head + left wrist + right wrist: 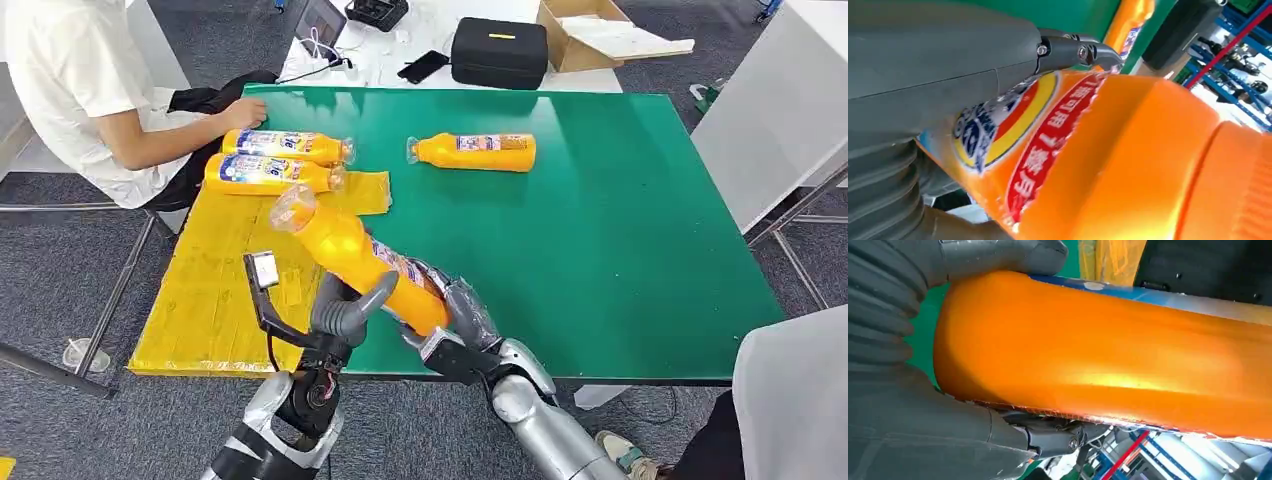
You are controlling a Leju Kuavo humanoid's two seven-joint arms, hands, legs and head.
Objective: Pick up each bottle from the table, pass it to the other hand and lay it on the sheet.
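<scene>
An orange bottle point(355, 255) with a clear cap hangs tilted above the near table edge, cap toward the yellow sheet point(215, 280). Both hands grip it: my left hand point(345, 312) wraps its middle, my right hand point(455, 318) holds its base end. Close up, the bottle's label point(1013, 150) lies under the left thumb, and its orange body point(1108, 355) lies in the right hand. Two more orange bottles point(285, 146) point(270, 174) lie side by side on the sheet's far end. Another bottle point(475, 152) lies on the green table point(620, 250).
A person in a white shirt sits at the far left, one hand point(240, 113) resting by the bottles on the sheet. Behind the green table stand a black case point(498, 52), a cardboard box point(600, 35) and cables. A white table point(770, 110) stands at the right.
</scene>
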